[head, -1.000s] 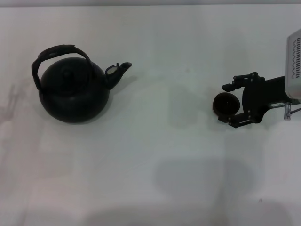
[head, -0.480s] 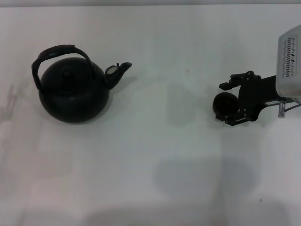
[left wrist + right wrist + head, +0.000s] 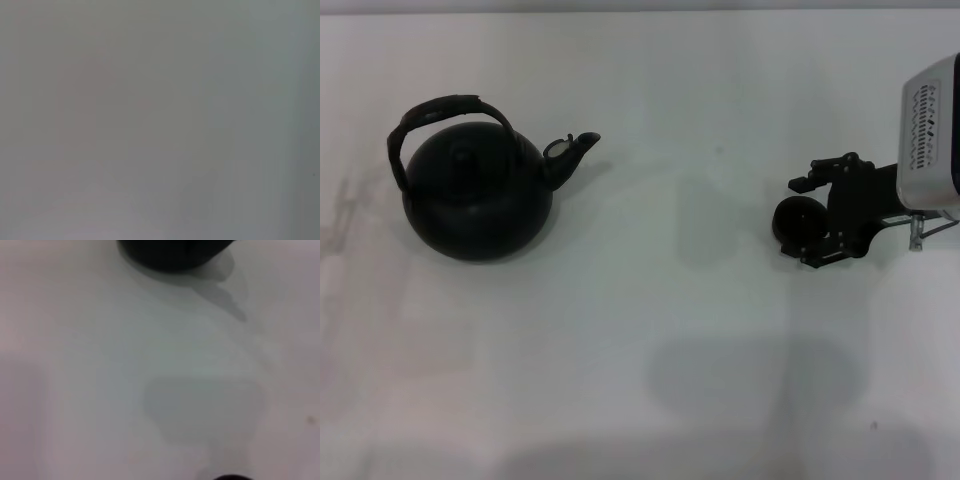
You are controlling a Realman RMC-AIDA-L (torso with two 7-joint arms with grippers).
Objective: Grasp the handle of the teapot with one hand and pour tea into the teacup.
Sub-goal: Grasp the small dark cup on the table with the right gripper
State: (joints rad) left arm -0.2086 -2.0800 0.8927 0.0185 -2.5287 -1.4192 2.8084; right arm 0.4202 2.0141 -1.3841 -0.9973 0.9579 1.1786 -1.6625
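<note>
The large black teapot [image 3: 475,200] stands at the table's left, its short spout [image 3: 572,148] pointing right. Its arched black handle [image 3: 440,112] stands upright over the lid. The small dark teacup [image 3: 792,220] stands at the right. My right gripper [image 3: 804,222] reaches in from the right edge and is open, one finger on each side of the teacup, with small gaps showing. The right wrist view shows the teapot's dark underside [image 3: 175,252] far off and a sliver of the teacup [image 3: 230,477]. My left gripper is out of view; its wrist view shows only blank surface.
The white table [image 3: 650,330] holds nothing but the teapot and the teacup. A wide bare stretch lies between them. The right arm's pale housing [image 3: 932,130] hangs over the right edge.
My right gripper has shifted slightly left, farther around the teacup, and the arm housing moved with it. The teapot and the teacup have stayed in place.
</note>
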